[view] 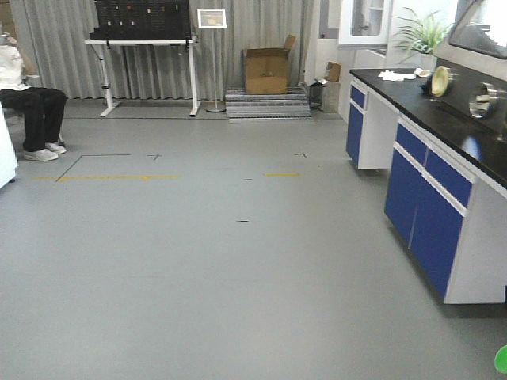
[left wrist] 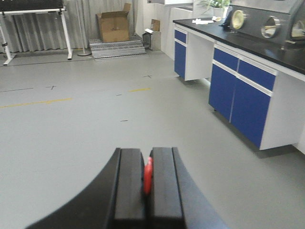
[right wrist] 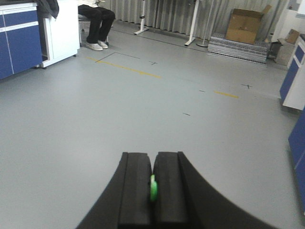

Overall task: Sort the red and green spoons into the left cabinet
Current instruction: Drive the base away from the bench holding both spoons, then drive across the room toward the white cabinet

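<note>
Grey lab floor (view: 198,261), left gripper (left wrist: 147,157) clamped on red spoon (left wrist: 148,176), blue cabinets (left wrist: 248,105) ahead to its right, right gripper (right wrist: 153,160) pinching green spoon (right wrist: 153,187), front view catching only a green sliver (view: 501,360).

1. We log a cardboard box (view: 267,71), flaps open, on a ribbed grey platform (view: 268,103) at back wall.
2. White-legged stand (view: 146,43) w/ black panel, left of box.
3. Seated person (view: 32,111) far left: dark trousers, white shoes.
4. Yellow tape (view: 119,177) on grey floor (view: 238,301).
</note>
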